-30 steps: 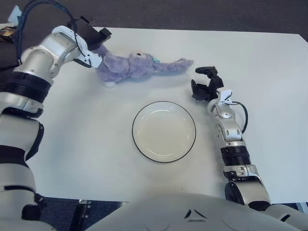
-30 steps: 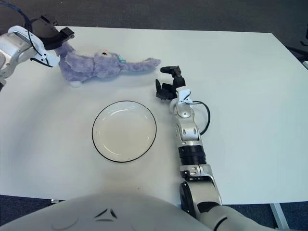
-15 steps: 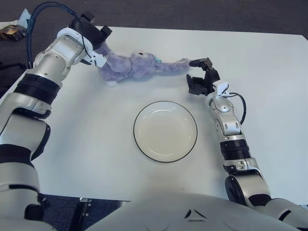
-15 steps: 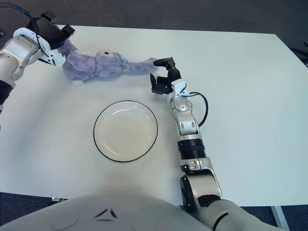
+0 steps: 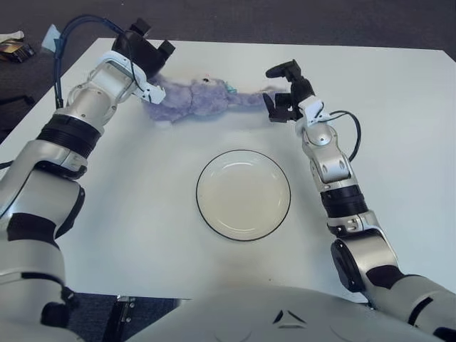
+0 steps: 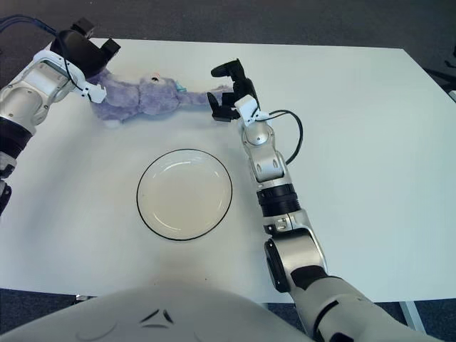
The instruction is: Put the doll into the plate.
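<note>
A purple plush doll (image 5: pixel 194 100) lies on its side on the white table, at the far left. Below it, near the table's middle, stands a white plate with a dark rim (image 5: pixel 199 187), with nothing in it. My left hand (image 5: pixel 152 68) is over the doll's left end, its fingers half open and closing. My right hand (image 5: pixel 273 90) is at the doll's thin right limb (image 6: pixel 201 97), with fingers spread above and below the limb's tip and not closed on it.
The table's far edge (image 5: pixel 285 44) runs just behind the doll, with dark floor beyond it. A blue cable (image 5: pixel 71 32) loops off my left forearm. Small items (image 5: pixel 13 44) lie off the table at the far left.
My right hand has travelled up and to the left from beside the plate to the doll's right limb. The left hand has stayed at the doll's left end.
</note>
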`<action>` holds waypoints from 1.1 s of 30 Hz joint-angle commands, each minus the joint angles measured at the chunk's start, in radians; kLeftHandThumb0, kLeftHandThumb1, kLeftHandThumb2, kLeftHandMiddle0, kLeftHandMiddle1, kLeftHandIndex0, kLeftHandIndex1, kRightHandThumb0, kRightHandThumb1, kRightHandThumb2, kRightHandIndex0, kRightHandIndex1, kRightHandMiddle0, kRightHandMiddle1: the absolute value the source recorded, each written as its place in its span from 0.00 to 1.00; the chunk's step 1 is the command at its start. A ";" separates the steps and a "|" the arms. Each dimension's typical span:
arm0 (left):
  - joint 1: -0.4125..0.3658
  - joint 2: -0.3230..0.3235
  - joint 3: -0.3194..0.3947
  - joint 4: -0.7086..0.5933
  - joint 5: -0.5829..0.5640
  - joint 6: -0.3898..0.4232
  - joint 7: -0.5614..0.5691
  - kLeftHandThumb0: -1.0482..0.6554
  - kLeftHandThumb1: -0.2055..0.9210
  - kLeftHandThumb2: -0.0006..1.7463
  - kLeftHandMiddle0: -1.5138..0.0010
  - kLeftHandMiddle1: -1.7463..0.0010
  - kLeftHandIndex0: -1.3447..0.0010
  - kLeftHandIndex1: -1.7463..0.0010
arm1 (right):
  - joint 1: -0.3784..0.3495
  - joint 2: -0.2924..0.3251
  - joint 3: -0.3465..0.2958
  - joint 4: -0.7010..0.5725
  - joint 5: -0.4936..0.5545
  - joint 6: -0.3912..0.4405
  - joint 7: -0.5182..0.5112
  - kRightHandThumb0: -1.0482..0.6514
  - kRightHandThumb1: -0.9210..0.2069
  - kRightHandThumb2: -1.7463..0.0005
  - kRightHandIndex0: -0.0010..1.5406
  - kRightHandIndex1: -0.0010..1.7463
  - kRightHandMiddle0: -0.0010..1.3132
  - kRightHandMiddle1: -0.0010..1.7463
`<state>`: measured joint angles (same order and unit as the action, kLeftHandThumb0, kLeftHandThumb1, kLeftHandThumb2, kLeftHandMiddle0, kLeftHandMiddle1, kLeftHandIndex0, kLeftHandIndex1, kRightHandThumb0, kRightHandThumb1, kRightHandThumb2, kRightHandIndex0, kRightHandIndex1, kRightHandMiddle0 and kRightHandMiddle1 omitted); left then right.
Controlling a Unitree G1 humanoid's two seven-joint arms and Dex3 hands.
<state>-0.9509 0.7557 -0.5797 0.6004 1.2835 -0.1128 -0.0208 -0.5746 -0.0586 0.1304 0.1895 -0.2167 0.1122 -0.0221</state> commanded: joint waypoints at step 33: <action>0.059 -0.040 0.021 0.061 -0.118 -0.027 0.355 0.62 0.24 0.91 0.54 0.02 0.49 0.00 | -0.142 -0.079 0.053 0.087 -0.103 -0.038 0.047 0.27 0.34 0.48 0.12 0.68 0.00 0.77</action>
<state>-0.8929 0.7176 -0.5542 0.6442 1.1679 -0.1321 0.3224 -0.6896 -0.1307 0.1934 0.2659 -0.3296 0.0916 0.0132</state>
